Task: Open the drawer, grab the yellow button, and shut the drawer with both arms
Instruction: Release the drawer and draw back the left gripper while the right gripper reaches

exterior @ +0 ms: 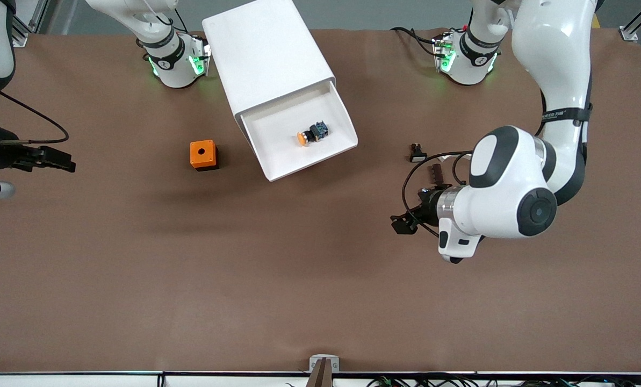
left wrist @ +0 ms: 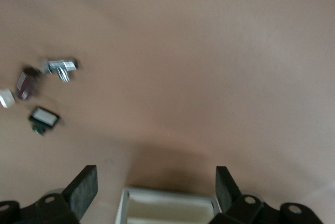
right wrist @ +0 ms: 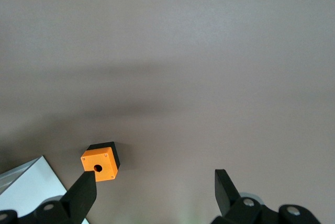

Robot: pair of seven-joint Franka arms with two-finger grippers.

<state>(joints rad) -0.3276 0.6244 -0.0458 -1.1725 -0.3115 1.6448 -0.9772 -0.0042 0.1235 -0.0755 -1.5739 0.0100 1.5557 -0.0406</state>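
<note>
Button [exterior: 310, 133] in drawer [exterior: 277, 161], grippers apart.

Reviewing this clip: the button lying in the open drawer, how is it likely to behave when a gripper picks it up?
The button lies on its side in the drawer, so its round orange cap may let it roll if nudged. It looks tiny and probably light, easily knocked aside. Its blocky black body likely offers a steadier grip than the cap.
</note>
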